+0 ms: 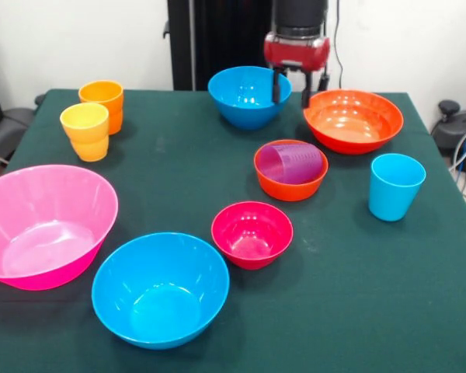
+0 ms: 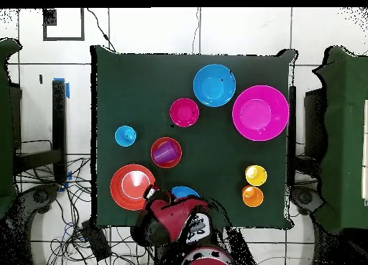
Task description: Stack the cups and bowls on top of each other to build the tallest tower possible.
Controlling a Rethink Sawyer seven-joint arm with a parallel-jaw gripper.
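My gripper hangs open and empty at the table's far side, between a blue bowl and the wide orange-red bowl. The purple cup lies on its side inside the small orange-red bowl. The small magenta bowl stands alone in front of it. The light blue cup stands upright at the right. The orange cup and yellow-orange cup stand together at the far left. The pink bowl and the second blue bowl sit near the front.
In the overhead view the arm covers most of the blue bowl near the robot's base. The green table cloth shows bare at the front right. Cables and chairs lie beyond the table edges.
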